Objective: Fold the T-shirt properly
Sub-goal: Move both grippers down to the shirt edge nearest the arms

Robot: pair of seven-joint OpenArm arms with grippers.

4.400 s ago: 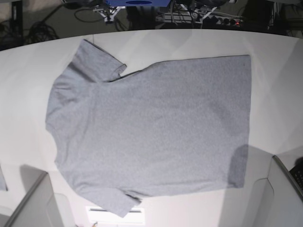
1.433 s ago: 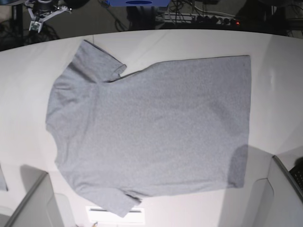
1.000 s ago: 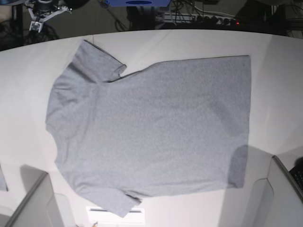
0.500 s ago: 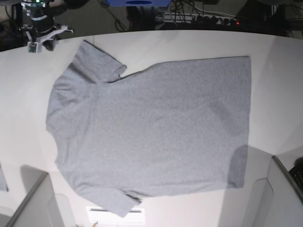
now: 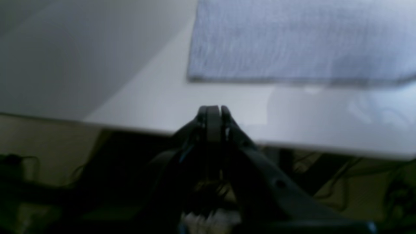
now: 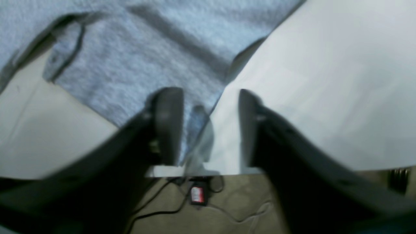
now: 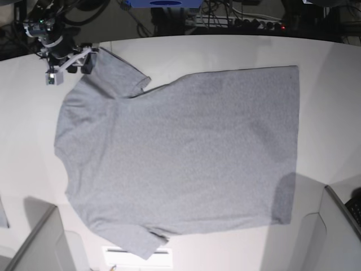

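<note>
First grasp pending: right pincer (image 6: 208, 126), jaws apart, hovers well above the T-shirt (image 7: 180, 152) sleeve edge (upper left); next, close. Left pincer (image 5: 213, 112) together.

Your base view looks straight down on the whole table (image 7: 225, 51), wrist views sit low and close at its edges, all sharing the T-shirt (image 7: 180, 158), blurred.

No legible text, labels or nos. anywhere; T-shirt (image 7: 180, 152) face plain grey.
</note>
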